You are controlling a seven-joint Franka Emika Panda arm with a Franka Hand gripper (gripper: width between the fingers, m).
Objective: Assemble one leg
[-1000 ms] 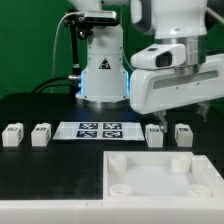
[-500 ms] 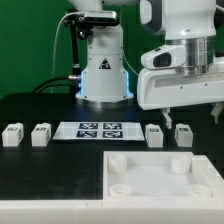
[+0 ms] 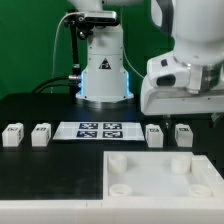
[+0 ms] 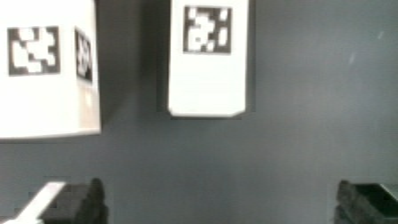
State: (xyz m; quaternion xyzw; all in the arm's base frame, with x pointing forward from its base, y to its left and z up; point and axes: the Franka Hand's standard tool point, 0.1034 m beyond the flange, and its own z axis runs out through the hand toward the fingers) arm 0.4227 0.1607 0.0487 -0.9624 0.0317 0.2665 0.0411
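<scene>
Several small white legs with tags stand in a row on the black table: two at the exterior view's left point(image 3: 13, 134) point(image 3: 41, 133) and two at the right point(image 3: 155, 134) point(image 3: 184, 133). My gripper point(image 3: 186, 108) hangs above the right pair, not touching them. In the wrist view the gripper point(image 4: 221, 205) is open and empty, its dark fingertips point(image 4: 68, 200) set wide apart. Two legs lie beyond them, one near the middle point(image 4: 210, 60) and one at the edge point(image 4: 48, 70).
The marker board point(image 3: 98, 129) lies between the two pairs of legs. A large flat white panel point(image 3: 150, 190) with round corner sockets lies at the front right. The robot base point(image 3: 100, 70) stands behind.
The gripper has moved toward the exterior view's right, over the right pair of legs. The legs, the panel and the marker board have not moved.
</scene>
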